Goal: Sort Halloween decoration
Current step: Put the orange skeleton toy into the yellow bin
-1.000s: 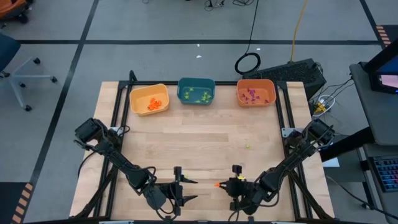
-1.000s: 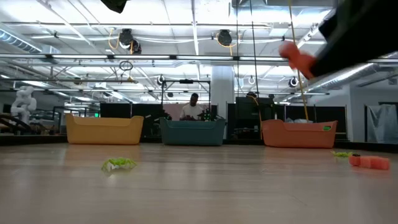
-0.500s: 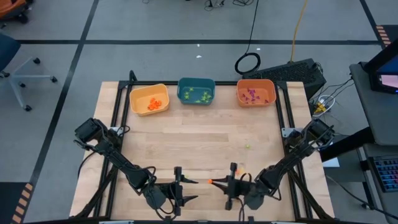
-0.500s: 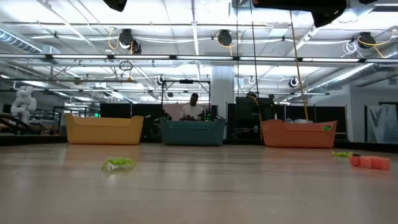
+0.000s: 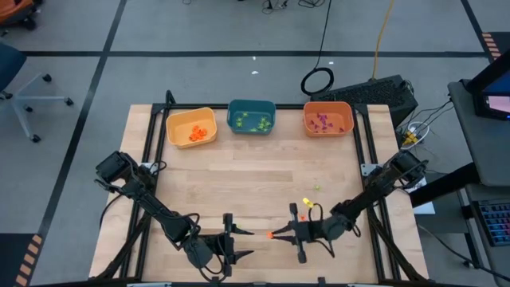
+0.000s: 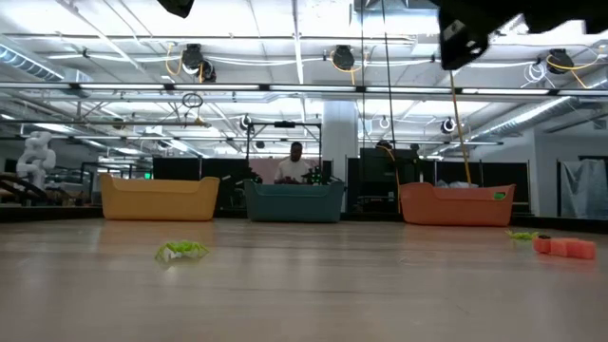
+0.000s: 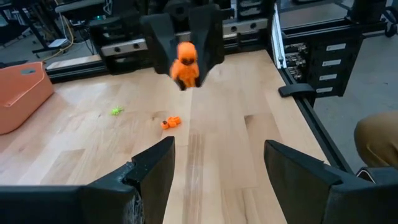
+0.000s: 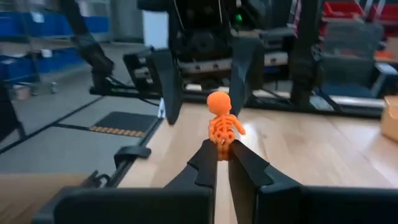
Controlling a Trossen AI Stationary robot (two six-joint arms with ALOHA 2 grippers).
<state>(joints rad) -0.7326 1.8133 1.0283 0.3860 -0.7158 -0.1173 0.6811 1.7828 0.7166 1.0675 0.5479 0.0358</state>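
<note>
One orange skeleton point(image 8: 220, 124) sits clamped in my right pincer point(image 8: 222, 149), probably upright; the yellow bin point(image 5: 191, 127) lies far-left across the counter point(image 5: 255, 191). Left pincer point(image 7: 214, 163) gapes empty.

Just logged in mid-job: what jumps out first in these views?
The right claw is shut on a little orange skeleton, held up at the table's near edge facing the open left claw. Three bins line the far edge: yellow bin, teal bin, orange bin. A green trinket and an orange trinket lie loose on the table.
</note>
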